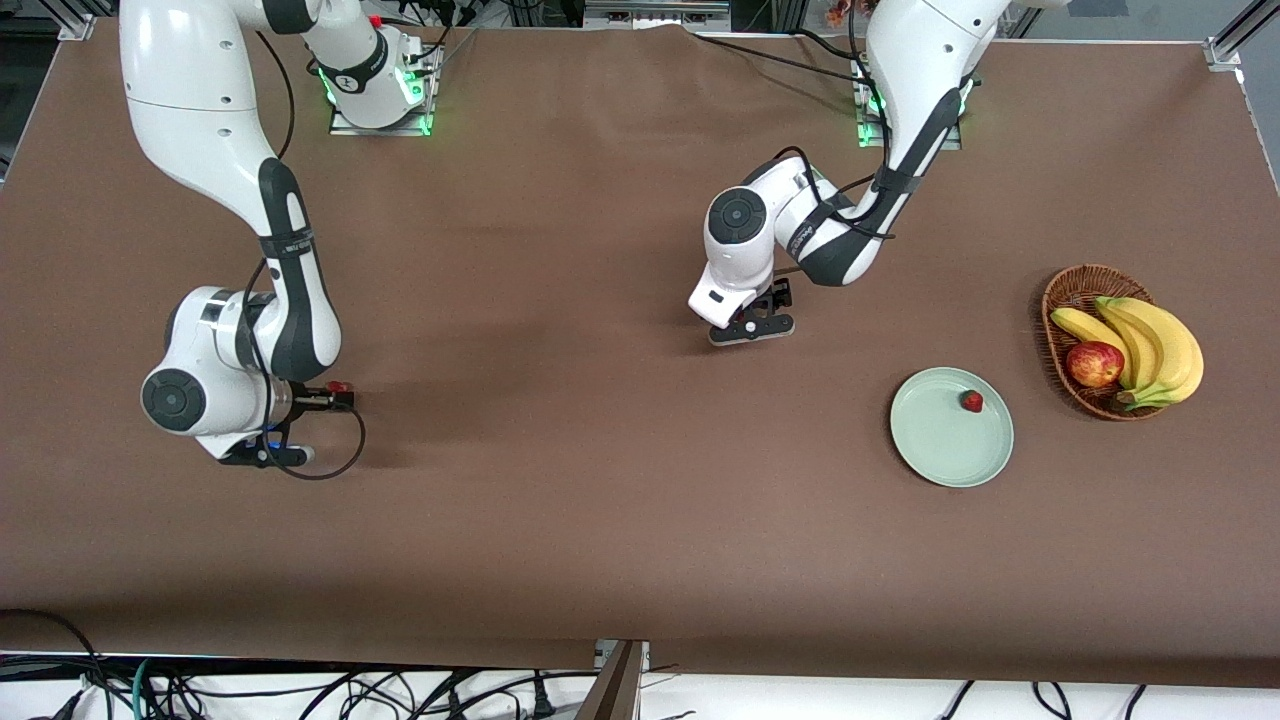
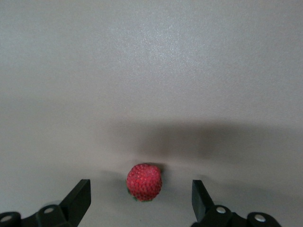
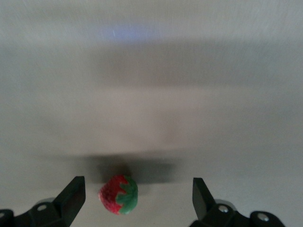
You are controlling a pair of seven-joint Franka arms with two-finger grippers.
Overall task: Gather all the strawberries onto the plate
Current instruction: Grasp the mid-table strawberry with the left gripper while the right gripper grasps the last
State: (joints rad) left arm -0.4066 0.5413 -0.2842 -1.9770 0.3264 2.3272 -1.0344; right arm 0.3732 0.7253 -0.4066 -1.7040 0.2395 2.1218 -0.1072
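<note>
One strawberry lies in the pale mint-green plate near the left arm's end of the table. My left gripper is low over the mid table and open. A second strawberry lies on the table between its fingers, touching neither. My right gripper is low over the table at the right arm's end and open. The third strawberry, green top showing, lies between its fingers, closer to one fingertip. The front view hides the second berry under the hand, but shows some red of the third.
A brown wicker basket stands beside the plate toward the left arm's end of the table. It holds bananas and a red apple. Brown table cloth lies all around both grippers.
</note>
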